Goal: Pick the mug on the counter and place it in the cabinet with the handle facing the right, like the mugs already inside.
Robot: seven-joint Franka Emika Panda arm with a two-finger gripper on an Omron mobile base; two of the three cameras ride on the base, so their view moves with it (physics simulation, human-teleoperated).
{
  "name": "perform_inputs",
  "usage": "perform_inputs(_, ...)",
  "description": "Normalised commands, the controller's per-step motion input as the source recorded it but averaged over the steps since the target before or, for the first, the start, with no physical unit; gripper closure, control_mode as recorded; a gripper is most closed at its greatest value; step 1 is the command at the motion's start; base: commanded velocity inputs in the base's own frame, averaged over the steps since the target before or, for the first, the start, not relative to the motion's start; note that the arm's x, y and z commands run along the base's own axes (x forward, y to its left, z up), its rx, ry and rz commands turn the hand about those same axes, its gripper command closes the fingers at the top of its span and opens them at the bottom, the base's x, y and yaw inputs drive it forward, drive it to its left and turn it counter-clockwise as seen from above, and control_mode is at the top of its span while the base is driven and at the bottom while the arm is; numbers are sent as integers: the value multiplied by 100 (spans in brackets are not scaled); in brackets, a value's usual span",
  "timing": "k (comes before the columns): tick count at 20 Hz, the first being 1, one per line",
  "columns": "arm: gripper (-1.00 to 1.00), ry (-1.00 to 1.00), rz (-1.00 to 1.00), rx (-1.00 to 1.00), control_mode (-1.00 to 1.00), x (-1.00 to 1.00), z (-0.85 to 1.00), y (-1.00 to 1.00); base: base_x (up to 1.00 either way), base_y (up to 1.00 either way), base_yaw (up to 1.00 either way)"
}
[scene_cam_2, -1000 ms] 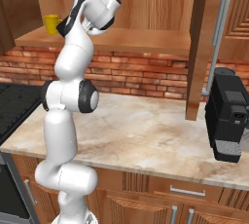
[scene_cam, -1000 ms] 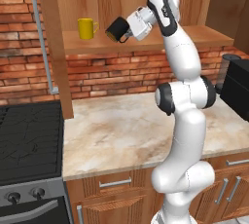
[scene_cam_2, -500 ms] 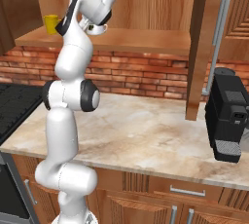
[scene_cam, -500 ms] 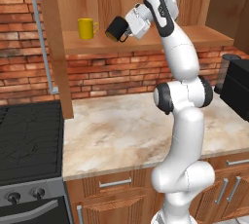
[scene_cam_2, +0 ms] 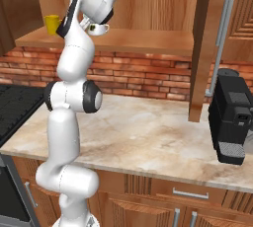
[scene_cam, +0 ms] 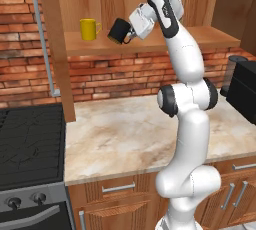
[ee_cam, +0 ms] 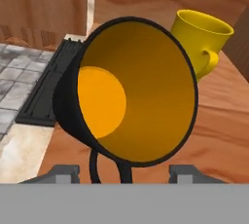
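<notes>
The black mug (scene_cam: 119,30) with its orange inside (ee_cam: 131,96) is tilted over the shelf of the cabinet (scene_cam: 215,36), its mouth turned toward the hand. My gripper (scene_cam: 132,34) is right behind it. In the hand view the gripper (ee_cam: 125,173) is open. Its fingertips (ee_cam: 63,172) stand well apart on either side of the thin black handle (ee_cam: 95,167) and do not touch it. The yellow mug (scene_cam: 89,29) (ee_cam: 204,43) stands upright just left of the black one. A white mug (scene_cam_2: 100,28) peeks out behind the arm. The counter (scene_cam: 125,134) lies below.
The open cabinet door with its grey bar handle (scene_cam: 44,44) hangs at the left of the shelf. A stove (scene_cam: 25,144) adjoins the counter's left end. A black coffee machine (scene_cam_2: 232,117) stands on the right, beside the other door's bar (scene_cam_2: 222,38).
The fingers have spread apart off the mug's handle. The mug sits a little lower at the shelf. The arm has barely moved.
</notes>
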Motion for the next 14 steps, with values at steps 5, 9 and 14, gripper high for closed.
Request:
perform_inputs(5,-100,0,-3,0,-100,-5,-5,-5,0,0,0)
perform_inputs(9,-100,-2,-4,8,-100,-5,0,-13,0,0,0)
perform_inputs(14,-100,-1,-11,14,-100,-7,0,-27,0,0,0)
